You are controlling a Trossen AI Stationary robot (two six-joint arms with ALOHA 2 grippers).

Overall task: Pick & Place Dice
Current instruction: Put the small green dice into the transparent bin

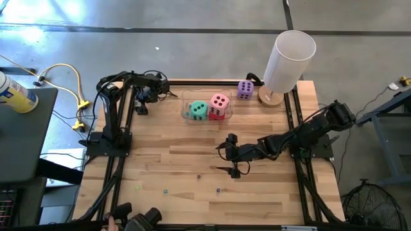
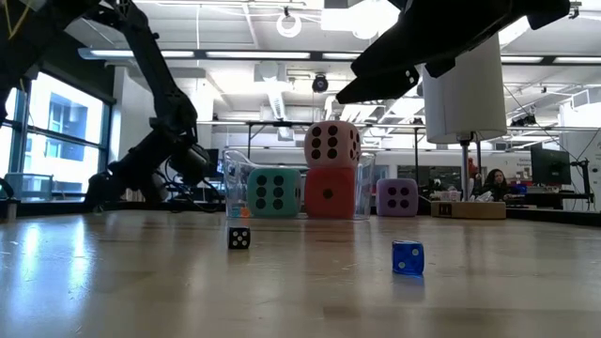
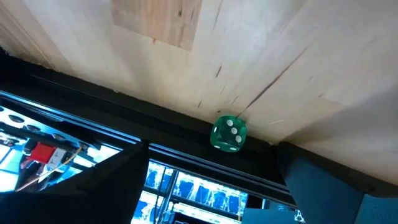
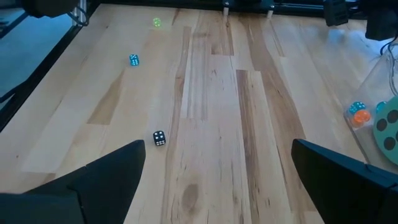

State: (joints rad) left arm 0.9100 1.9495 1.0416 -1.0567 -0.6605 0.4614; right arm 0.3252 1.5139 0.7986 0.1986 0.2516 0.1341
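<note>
Dice are lying about in two sizes. Nearest the front edge, tiny hard ones are sitting on the wooden table [image 1: 167, 160]: a black die [image 2: 238, 238] and a blue die [image 2: 407, 257] toward six o'clock of the table's centre, looking light, rigid and likely to skid or roll under a pinch, so squeezing two opposite flat faces seems the safest hold. The right gripper [image 1: 232, 168] is hovering just right of centre, its fingers standing wide apart and holding nothing. Farther back, at twelve o'clock, a clear container [image 1: 186, 110] is holding the teal die [image 1: 198, 110] beside the red die [image 2: 330, 195], with the pink die [image 1: 219, 102] sitting on top of the red one. The purple die [image 1: 245, 90] is resting on bare wood at one o'clock, near a tall white cylinder [image 1: 289, 61]. These big cubes are looking soft and light, probably yielding under the jaws, so a grip across opposite faces should suit. The left gripper [image 1: 142, 106] is waiting at eleven o'clock, fingers spread and empty
</note>
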